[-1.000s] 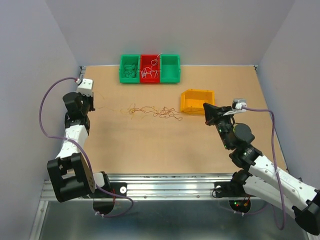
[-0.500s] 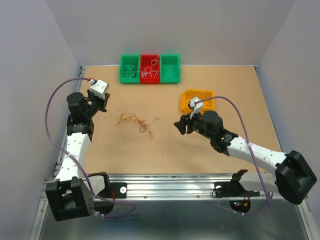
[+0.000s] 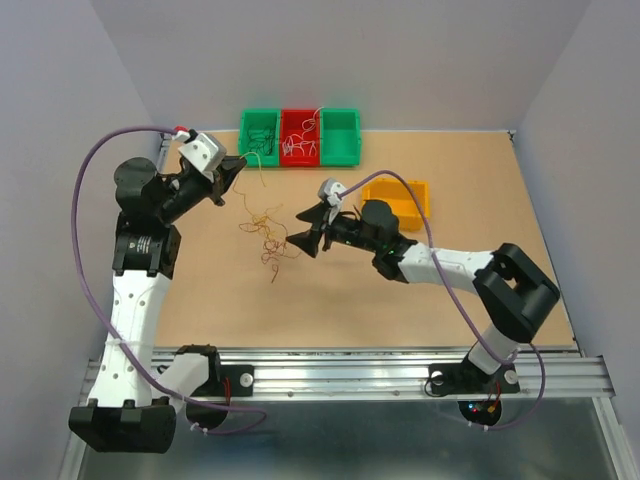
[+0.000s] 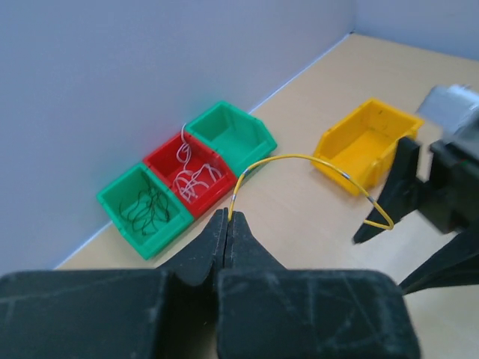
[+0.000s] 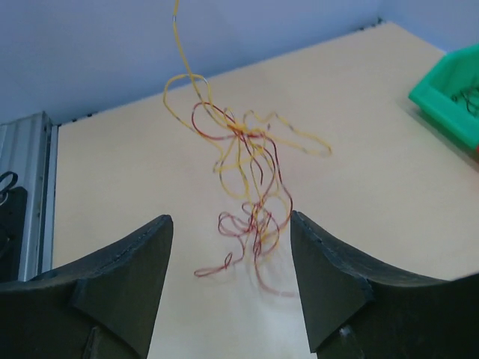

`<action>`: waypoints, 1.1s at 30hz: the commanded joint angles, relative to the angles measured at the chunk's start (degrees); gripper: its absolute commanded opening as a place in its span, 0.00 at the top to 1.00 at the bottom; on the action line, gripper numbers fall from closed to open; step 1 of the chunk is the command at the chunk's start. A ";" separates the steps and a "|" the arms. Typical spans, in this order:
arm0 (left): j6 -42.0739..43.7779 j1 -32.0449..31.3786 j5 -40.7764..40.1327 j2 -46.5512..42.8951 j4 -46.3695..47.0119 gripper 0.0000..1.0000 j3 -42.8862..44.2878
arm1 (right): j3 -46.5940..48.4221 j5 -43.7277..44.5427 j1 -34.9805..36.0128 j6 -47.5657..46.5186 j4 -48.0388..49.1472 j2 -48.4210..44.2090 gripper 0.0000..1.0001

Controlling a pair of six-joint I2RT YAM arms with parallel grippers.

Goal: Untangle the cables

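Note:
The cables (image 3: 266, 236) are a small tangle of yellow-orange and red wires, hanging lifted with the lower loops near the tabletop. My left gripper (image 3: 236, 163) is shut on the top end of a yellow wire (image 4: 299, 158), which arcs out from the pinched fingertips of the left gripper (image 4: 227, 215). My right gripper (image 3: 298, 227) stands open just right of the tangle, pointing at it. In the right wrist view the cables (image 5: 247, 187) dangle ahead of the open right gripper (image 5: 230, 224), and nothing is between its fingers.
A row of bins stands at the back: green bin (image 3: 259, 138) with dark wires, red bin (image 3: 300, 138) with white wires, green bin (image 3: 340, 136). A yellow bin (image 3: 405, 196) sits behind the right arm. Walls close in on three sides.
The left gripper rose and swung toward the back bins, lifting the tangle off the table by a yellow wire. The right gripper opened and moved left up to the tangle.

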 commanded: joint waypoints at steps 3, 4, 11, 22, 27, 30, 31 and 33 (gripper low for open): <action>-7.75 -2.39 5.64 -1.35 -0.96 1.00 9.52 | 13.55 -1.06 4.42 -3.29 11.24 10.24 0.30; -8.81 -2.57 5.99 -1.25 -1.05 1.00 10.49 | 14.96 -1.06 4.68 -2.94 11.15 11.56 0.30; -16.99 -3.36 8.19 1.82 1.93 1.00 22.61 | 23.76 2.63 6.18 -3.29 11.07 23.52 0.35; -19.02 -3.36 -10.39 7.53 2.29 1.00 34.31 | 14.92 4.98 6.18 0.58 13.26 20.02 0.99; -14.89 -3.10 -29.04 9.55 4.57 1.00 35.81 | 4.27 17.98 6.18 1.11 13.18 9.68 0.99; -14.62 -1.08 -38.72 10.26 7.73 1.00 35.46 | -2.13 29.84 5.66 1.80 11.51 0.98 0.99; -15.05 -0.38 -39.96 10.43 8.44 1.00 35.38 | -3.81 32.57 5.39 2.68 10.55 -1.76 0.99; -16.99 3.39 -42.08 10.61 9.67 1.00 35.20 | -6.89 40.31 3.90 4.79 7.65 -6.68 1.00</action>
